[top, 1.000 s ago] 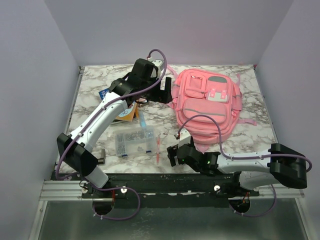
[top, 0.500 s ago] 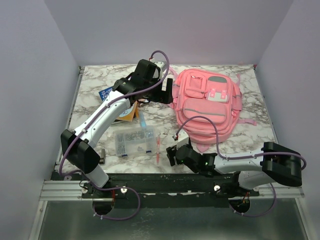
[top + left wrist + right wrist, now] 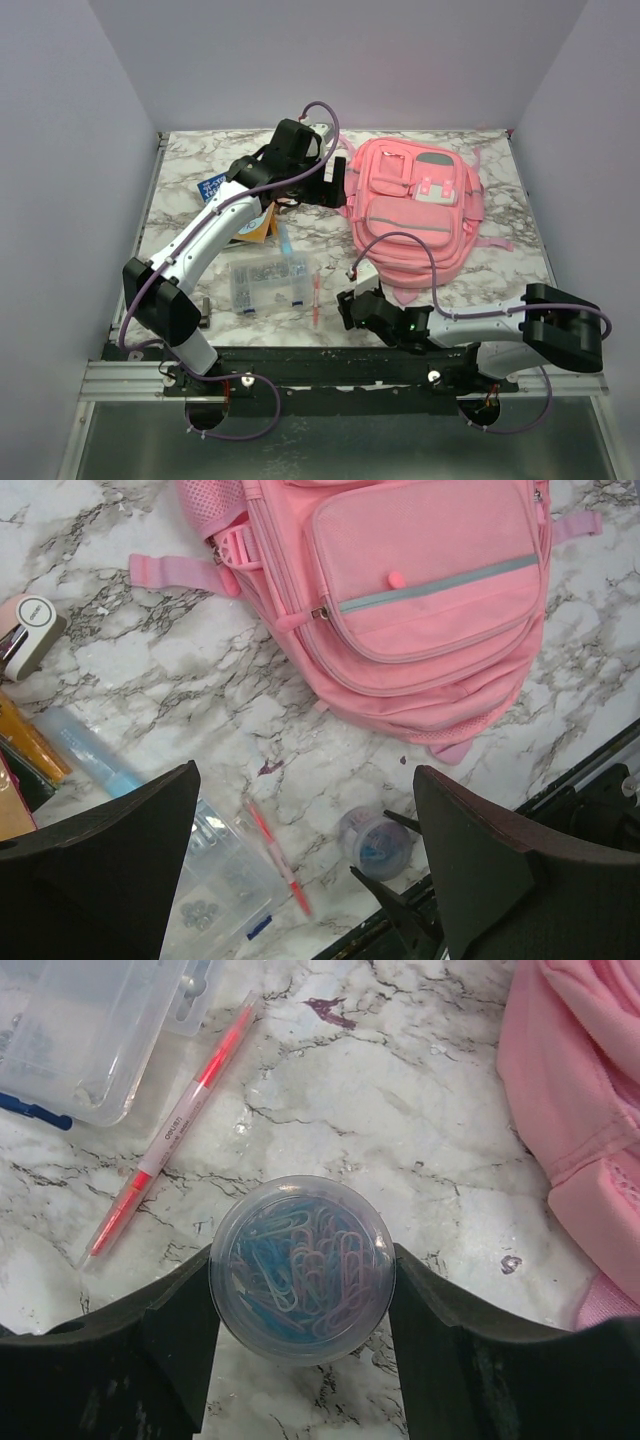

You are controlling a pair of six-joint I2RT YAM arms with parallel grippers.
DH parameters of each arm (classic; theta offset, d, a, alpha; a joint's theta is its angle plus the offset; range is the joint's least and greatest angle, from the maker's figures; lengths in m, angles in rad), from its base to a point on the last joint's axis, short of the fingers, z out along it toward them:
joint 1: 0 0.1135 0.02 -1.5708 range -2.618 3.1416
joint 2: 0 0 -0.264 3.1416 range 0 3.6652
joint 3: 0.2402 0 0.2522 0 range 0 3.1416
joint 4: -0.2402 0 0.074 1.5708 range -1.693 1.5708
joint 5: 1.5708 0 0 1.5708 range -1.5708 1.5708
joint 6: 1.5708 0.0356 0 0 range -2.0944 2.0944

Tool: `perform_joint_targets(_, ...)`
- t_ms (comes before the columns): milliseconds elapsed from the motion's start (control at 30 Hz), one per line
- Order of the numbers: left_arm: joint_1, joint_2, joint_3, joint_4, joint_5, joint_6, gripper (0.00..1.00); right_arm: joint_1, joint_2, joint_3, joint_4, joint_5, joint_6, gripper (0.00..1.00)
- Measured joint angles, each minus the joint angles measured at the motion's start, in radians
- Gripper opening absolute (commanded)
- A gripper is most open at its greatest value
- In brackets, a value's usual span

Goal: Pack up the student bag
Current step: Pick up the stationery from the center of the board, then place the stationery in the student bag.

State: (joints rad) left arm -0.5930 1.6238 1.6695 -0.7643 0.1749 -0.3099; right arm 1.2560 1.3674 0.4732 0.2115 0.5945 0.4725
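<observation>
The pink student bag (image 3: 415, 210) lies flat at the back right of the table, pockets up. It also shows in the left wrist view (image 3: 420, 590) and at the right edge of the right wrist view (image 3: 580, 1110). My right gripper (image 3: 350, 305) is at the near edge, just in front of the bag's bottom. It is shut on a round clear tub of paper clips (image 3: 302, 1268), which both fingers touch; the tub also shows in the left wrist view (image 3: 372, 840). My left gripper (image 3: 330, 185) is open and empty, held high beside the bag's left side (image 3: 310, 880).
A clear compartment box (image 3: 268, 285) and a pink pen (image 3: 318, 297) lie left of the right gripper. A blue tube (image 3: 90, 750), a small white-grey object (image 3: 25, 635), an orange item (image 3: 258, 228) and a blue card (image 3: 210, 187) lie at the back left.
The left arm has hardly moved. The right gripper has closed on the tub, staying almost in place.
</observation>
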Motion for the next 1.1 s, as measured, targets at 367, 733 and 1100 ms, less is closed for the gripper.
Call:
perform_joint_targets(367,0.000,0.005,-0.025,0.019,0.000,0.000,0.89,-0.003,-0.139,0.129,-0.194,0.104,0.025,0.45)
perform_joint_targets(733,-0.032,-0.027,-0.190,0.202,-0.014,0.045,0.90,-0.414,-0.338,0.299,-0.462,0.113,0.050,0.38)
perform_joint_targets(1100,-0.327,0.034,-0.334,0.489,-0.150,0.358,0.98,-1.205,-0.325,0.310,-0.510,-0.383,0.032,0.38)
